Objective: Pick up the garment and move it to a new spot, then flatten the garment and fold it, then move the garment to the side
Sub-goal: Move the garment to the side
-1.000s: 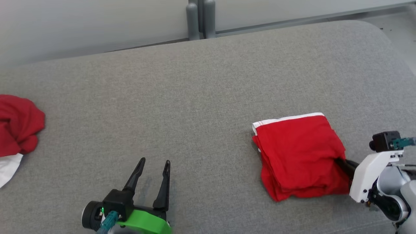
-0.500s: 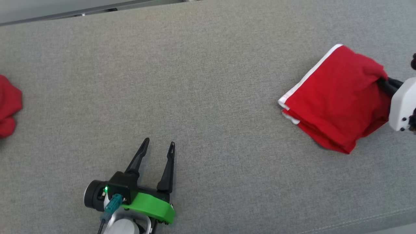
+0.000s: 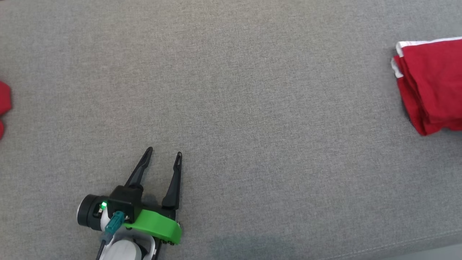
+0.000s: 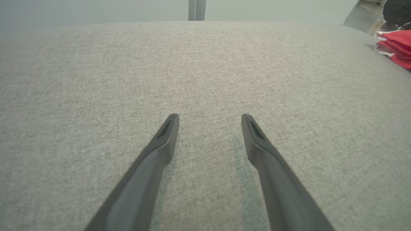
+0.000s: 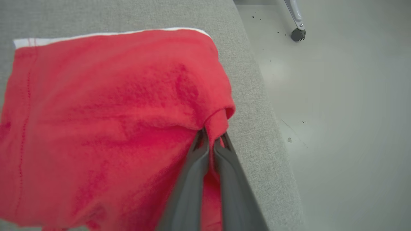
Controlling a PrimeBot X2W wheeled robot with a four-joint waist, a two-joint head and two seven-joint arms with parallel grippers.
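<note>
– Right gripper, seen from our own wrist camera, has its two long dark fingers pressed together on a pinched fold of the red folded cotton garment with the white trim. Do we agree?
– We do; the cloth bunches up right at the fingertips. Largest in our head view is the broad grey woven upholstered surface, running from edge to edge.
– And where is the task's piece on it?
– The garment sits at the far right end in the head view, several layers stacked, with the white band along its top edge. Our right wrist view puts it just beside the surface's rounded edge, with pale smooth floor beyond. Whether it rests flat or hangs a little clear, we cannot tell.
– Our left gripper?
– Low and left of centre, fingers spread wide with bare grey fabric between them, holding nothing, well apart from the garment.
– Anything smaller?
– We note a sliver of another red cloth at the left edge, and a small grey caster wheel on the floor.
</note>
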